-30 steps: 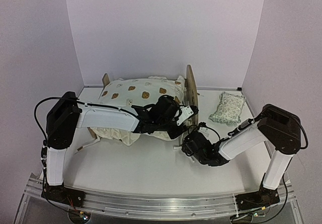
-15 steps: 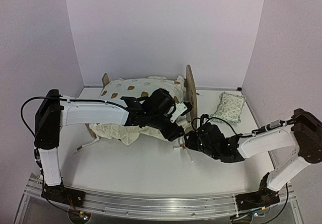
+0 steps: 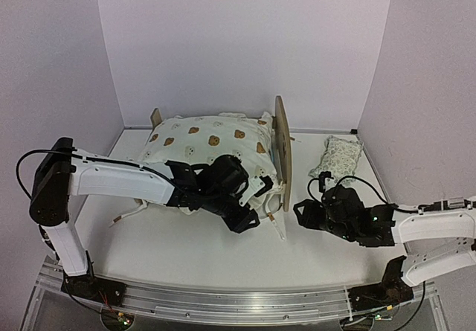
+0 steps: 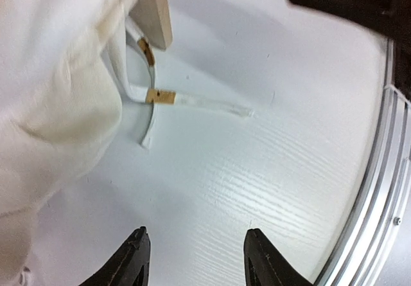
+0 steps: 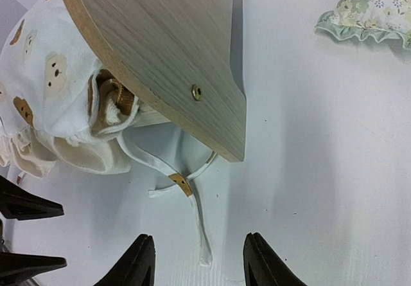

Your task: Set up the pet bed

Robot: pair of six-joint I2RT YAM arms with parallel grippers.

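Pet bed (image 3: 281,145): stands at the back middle of the white table (image 3: 186,256), its long side towards the arms; light plywood frame.
Headboard (image 5: 167,42): tall and rounded, upright at the bed's right end; a small metal screw (image 5: 196,92) shows low on its outer face.
Footboard (image 3: 156,115): low, at the bed's left end, only its top showing above the bedding.
Quilt (image 3: 208,141): cream with a brown bear print, spread over the bed from footboard to headboard; its near edge hangs bunched over the front side, down to the table.
Ties (image 5: 186,184): thin white fabric straps with a tan tag, lying loose on the table by the near foot of the headboard.
Pillow (image 3: 338,156): small, green-patterned, ruffled; lies on the table to the right of the headboard, apart from the bed.
Left gripper (image 3: 245,216): low over the table at the bed's near right corner, just beside the hanging quilt edge; its jaws stand apart with nothing between them, and the left wrist view shows bare table between the fingers (image 4: 131,260).
Right gripper (image 3: 301,213): low over the table to the right of the headboard's near end, pointing towards it; its jaws are parted and empty, with the ties on the table just ahead of the fingers (image 5: 138,263).
Between the arms: the two grippers face each other across the headboard's near foot, apart and not touching.
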